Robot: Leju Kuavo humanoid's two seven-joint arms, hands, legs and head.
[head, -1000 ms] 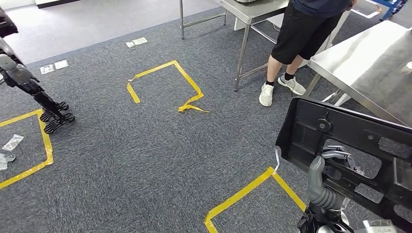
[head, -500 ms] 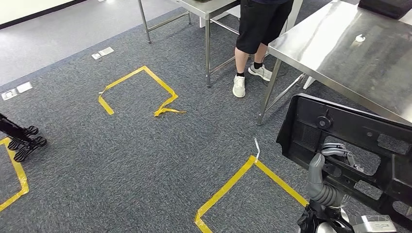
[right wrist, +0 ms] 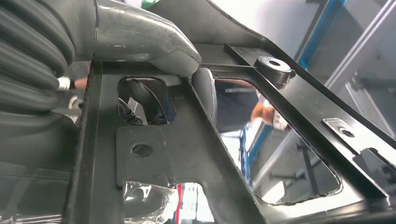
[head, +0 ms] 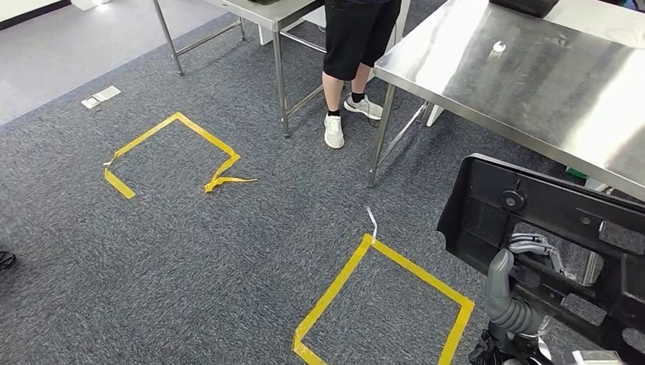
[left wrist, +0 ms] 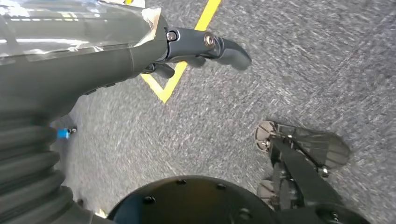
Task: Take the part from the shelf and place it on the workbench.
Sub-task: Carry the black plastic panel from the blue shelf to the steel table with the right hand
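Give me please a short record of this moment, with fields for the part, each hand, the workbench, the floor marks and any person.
part: large black plastic panel with cut-out openings, held upright, off the floor
right hand: right hand grips the panel through an opening
left hand: left hand hangs over the carpet, holds nothing, fingers apart
workbench: steel workbench ahead on the robot's right; a small white thing lies on it
floor marks: yellow tape square just in front, a second yellow tape outline farther left
person: person standing between the two steel tables
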